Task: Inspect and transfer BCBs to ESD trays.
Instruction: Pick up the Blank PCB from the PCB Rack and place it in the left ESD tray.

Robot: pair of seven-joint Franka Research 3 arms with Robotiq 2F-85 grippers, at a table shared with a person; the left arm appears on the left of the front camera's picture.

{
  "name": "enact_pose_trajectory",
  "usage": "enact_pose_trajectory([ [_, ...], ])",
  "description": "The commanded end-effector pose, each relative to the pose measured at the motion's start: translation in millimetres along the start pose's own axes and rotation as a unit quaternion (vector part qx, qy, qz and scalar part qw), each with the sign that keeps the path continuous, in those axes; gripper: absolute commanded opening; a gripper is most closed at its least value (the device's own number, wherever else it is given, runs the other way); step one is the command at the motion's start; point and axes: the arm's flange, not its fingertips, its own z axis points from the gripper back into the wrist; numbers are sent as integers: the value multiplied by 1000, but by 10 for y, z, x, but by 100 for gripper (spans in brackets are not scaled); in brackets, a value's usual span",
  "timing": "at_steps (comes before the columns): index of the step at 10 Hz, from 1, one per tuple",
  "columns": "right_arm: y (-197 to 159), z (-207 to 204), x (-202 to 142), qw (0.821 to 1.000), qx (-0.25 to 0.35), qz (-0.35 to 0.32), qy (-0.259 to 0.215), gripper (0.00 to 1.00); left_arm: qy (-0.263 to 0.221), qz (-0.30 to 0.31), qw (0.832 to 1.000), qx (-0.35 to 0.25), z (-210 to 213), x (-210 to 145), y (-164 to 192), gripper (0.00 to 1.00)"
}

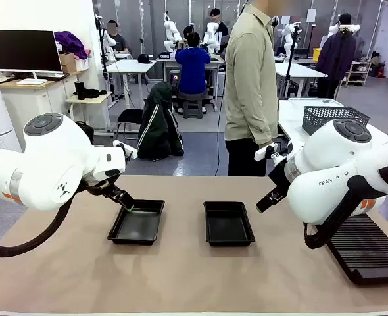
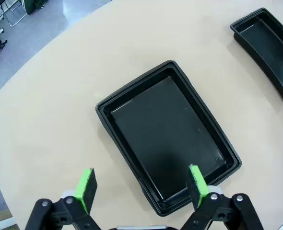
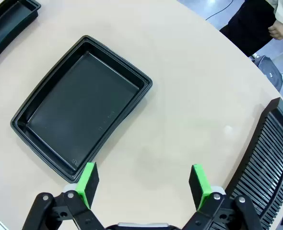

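1. Left gripper (image 1: 128,206) hangs low over the near-left corner of the left tray (image 1: 139,227). Its jaws are spread wide, green pads (image 2: 86,185) well apart, and nothing is between them.
2. Right gripper (image 1: 265,199) sits equally low, over bare table (image 3: 189,120) between the right tray (image 1: 228,225) and the ribbed rack (image 1: 368,253). Its jaws are equally wide and it holds nothing.
3. The ESD trays lie flat, side by side near mid-table with a clear gap between them. Both are bare inside, so no BCBs are in a tray or a claw. Transfer judged not yet begun. The rack slots look empty.
4. A person (image 1: 250,85) stands at the far edge, one hand (image 3: 278,31) down at the side. A mesh basket (image 1: 332,118) sits on the next table behind.
5. Risk: the left gripper is close to the tray's flared rim. A small descent or sideways move could catch the rim and skid or tip the tray, which looks light.
6. Risk: a thin flat board offers only its edges to pinch. An off-centre grip would probably let it swing or slip, and pads on the patterned face could mark it.
7. Risk: each tray is only slightly larger than a board. A board released skewed may perch on the rim instead of seating.
8. Risk: if boards arrive by hand, closing too early or too late could mean a dropped board or pinched fingers.
9. Risk: the right arm is bulky and close to the rack, so a wide swing could knock it.
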Motion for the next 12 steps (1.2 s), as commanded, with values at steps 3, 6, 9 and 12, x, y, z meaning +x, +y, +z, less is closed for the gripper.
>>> enact_pose_trajectory([
  [3,0,0,0,1000,0,0,0,100,0,0,1000,0,-1,-1,0,100],
  [6,0,0,0,1000,0,0,0,100,0,0,1000,0,-1,-1,0,100],
  [9,0,0,0,1000,0,0,0,100,0,0,1000,0,-1,-1,0,100],
  [12,-51,193,-30,999,25,-44,-1,100,-11,-7,999,-49,190,-24,107,100],
])
